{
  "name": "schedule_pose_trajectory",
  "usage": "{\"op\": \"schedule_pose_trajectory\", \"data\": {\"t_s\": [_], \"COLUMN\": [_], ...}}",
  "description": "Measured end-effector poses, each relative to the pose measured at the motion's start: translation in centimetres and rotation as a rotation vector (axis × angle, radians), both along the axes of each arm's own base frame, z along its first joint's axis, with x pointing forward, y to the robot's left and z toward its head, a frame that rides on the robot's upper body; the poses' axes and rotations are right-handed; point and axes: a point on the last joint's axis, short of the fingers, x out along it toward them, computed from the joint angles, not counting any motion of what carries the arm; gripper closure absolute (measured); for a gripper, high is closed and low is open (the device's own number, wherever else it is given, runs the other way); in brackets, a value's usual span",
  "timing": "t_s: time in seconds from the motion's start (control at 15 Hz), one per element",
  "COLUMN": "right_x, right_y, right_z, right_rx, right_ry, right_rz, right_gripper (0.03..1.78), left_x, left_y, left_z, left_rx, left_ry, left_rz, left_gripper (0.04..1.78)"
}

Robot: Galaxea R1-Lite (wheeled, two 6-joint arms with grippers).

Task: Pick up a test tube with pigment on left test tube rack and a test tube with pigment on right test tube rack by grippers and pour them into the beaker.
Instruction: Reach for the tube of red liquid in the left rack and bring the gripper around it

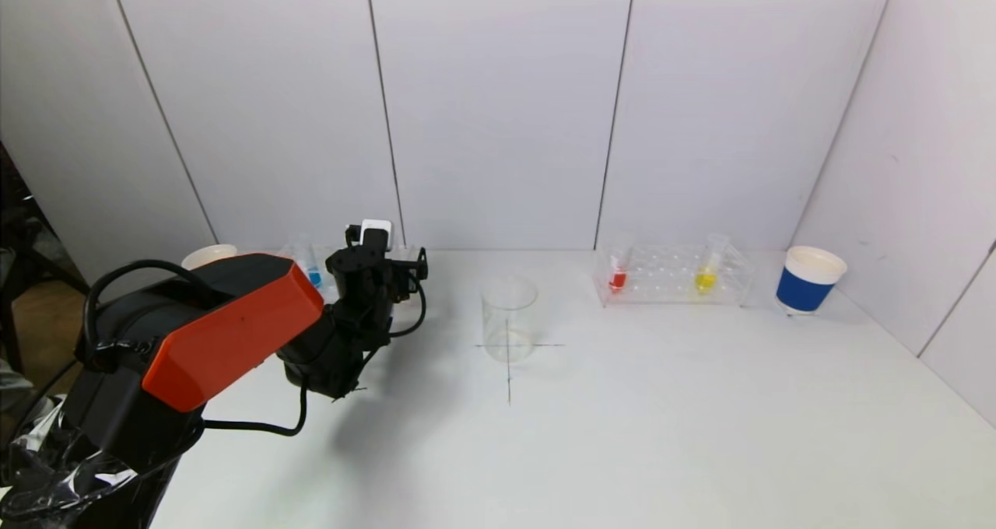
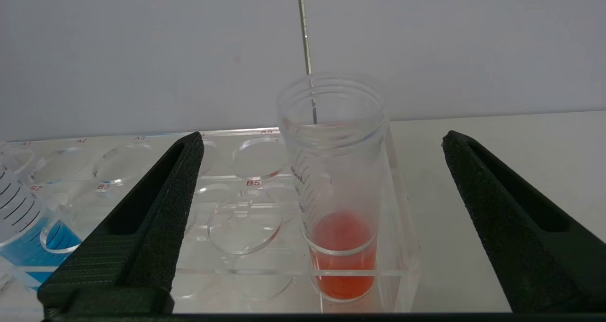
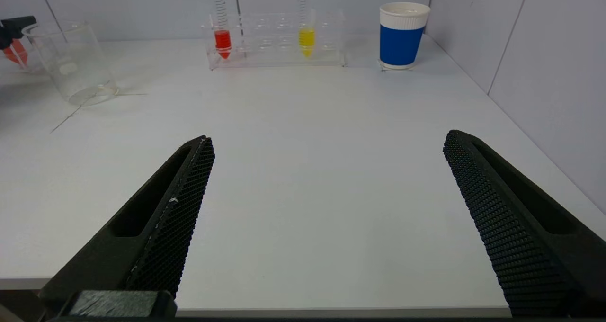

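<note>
White panels wall our white table [image 1: 622, 436]. Our left gripper [image 2: 322, 227] stands spread wide around the orange tube [image 2: 338, 194], upright in the left rack [image 2: 246, 170]'s end slot, lined up, we judge, to clamp it. We see the beaker [image 1: 510, 319] waiting centrally for pouring. Our right gripper [image 3: 326, 218], fingers apart, hangs far from the right rack [image 1: 673, 276].

Tabletop [image 1: 622, 436]: beaker [image 1: 509, 318] placed centrally; rack [image 1: 674, 276] with red and yellow tubes at right, blue cup [image 1: 808, 279] beside it; left arm [image 1: 233, 327] extended toward left rack.
</note>
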Motion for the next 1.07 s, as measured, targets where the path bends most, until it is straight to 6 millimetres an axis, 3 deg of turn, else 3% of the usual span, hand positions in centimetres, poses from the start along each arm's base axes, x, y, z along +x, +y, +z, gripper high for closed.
{"op": "schedule_pose_trajectory", "data": {"t_s": [0.4,0.53,0.73,1.07], "right_x": [0.0,0.0,0.0,0.0], "right_y": [0.0,0.0,0.0,0.0], "right_z": [0.0,0.0,0.0,0.0], "right_rx": [0.0,0.0,0.0,0.0], "right_ry": [0.0,0.0,0.0,0.0], "right_rz": [0.0,0.0,0.0,0.0], "right_gripper": [0.05,0.05,0.05,0.05], "left_x": [0.13,0.14,0.12,0.17], "left_y": [-0.04,-0.05,-0.09,0.02], "left_z": [-0.13,-0.14,-0.16,-0.14], "left_rx": [0.0,0.0,0.002,0.002], "left_ry": [0.0,0.0,0.0,-0.002], "left_rz": [0.0,0.0,-0.001,0.0], "left_gripper": [0.06,0.14,0.45,1.28]}}
